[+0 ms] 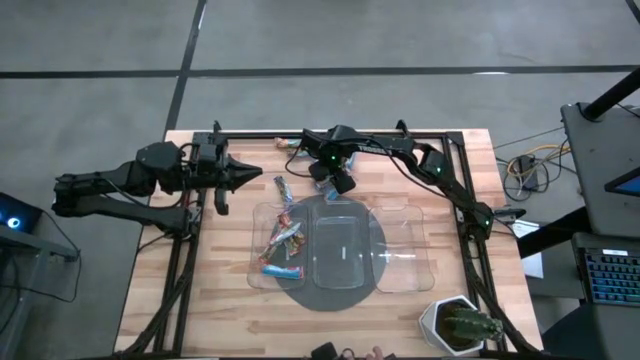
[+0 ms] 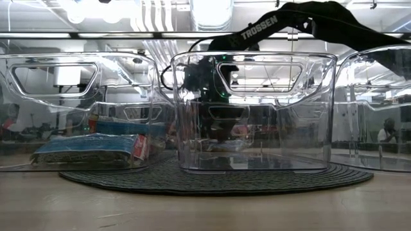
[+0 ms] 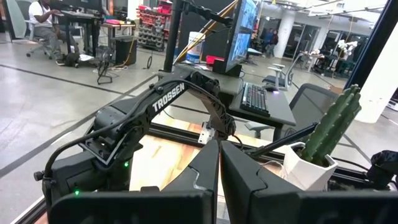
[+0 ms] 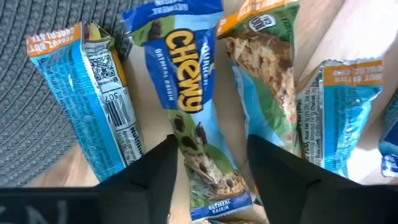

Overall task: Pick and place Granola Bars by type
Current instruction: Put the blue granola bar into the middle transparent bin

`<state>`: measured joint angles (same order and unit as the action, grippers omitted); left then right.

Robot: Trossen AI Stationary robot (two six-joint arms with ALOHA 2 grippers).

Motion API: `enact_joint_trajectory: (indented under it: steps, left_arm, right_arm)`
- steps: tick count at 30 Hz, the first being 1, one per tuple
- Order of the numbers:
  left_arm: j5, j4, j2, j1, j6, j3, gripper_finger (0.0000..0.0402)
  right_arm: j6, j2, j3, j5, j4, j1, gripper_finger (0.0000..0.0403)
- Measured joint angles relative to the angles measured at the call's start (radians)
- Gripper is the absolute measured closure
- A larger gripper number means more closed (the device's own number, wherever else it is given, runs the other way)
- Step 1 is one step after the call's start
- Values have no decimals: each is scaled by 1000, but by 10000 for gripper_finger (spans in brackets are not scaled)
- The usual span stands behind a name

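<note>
Several wrapped granola bars lie flat on the wood and the mat's edge at the table's far middle. My right gripper (image 1: 338, 180) (image 4: 211, 142) points down over them, open, one finger on each long side of a blue "Chewy" bar (image 4: 186, 81). A blue-and-orange bar (image 4: 93, 93), a green-and-orange bar (image 4: 264, 68) and another blue bar (image 4: 339, 112) lie beside it. More bars (image 1: 280, 240) lie in the left clear tray (image 1: 255, 225). My left gripper (image 1: 243, 175) (image 3: 219, 162) is shut and holds nothing, level above the table's left side. My right gripper comes from above, its fingers (image 4: 158, 171) lying across the blue "Chewy" bar near one end (image 4: 208, 171). The bar lies flat on the table. Whether the fingers touch its sides, I cannot tell.
Three clear trays stand in a row on a dark round mat (image 1: 330, 295): the middle one (image 1: 340, 250) and the right one (image 1: 405, 245) hold no bars. A loose bar (image 1: 283, 187) lies just beyond the left tray. A potted cactus (image 1: 460, 325) stands at the near right.
</note>
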<state>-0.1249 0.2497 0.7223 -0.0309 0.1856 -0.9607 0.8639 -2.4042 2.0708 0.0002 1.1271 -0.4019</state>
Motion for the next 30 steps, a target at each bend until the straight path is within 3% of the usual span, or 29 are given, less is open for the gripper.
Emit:
enact_joint_trajectory:
  steps: [8,12,30]
  left_arm:
    - [0,-2,0,0,1,0,401]
    - [0,-2,0,0,1,0,401]
    - [0,-2,0,0,2,0,401]
  right_arm:
    - [-21,0,0,-1,11,1,334]
    - [-43,0,1,-1,16,0,365]
    - [-118,115,81,-5,117,4,374]
